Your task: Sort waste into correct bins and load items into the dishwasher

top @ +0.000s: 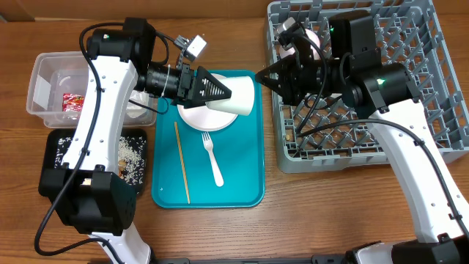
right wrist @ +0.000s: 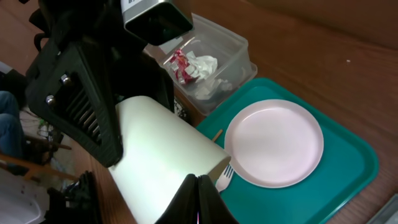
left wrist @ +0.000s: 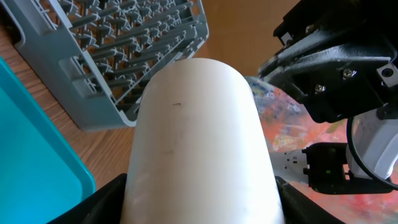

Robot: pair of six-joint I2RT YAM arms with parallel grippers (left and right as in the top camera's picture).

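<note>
Left hand (top: 222, 89) grips the white cup (top: 240, 94) sideways over the tray (top: 245, 183). Right hand (top: 264, 78) sits at its rim; it is closed.

Bright, even light from above fills the overhead view, with soft shadows on the counter (top: 330, 216). The left wrist view shows the white cup (left wrist: 199, 143) close and slightly soft, the background beyond it blurred. The right wrist view is dimmer, the plate (right wrist: 273, 143) palely lit.
</note>
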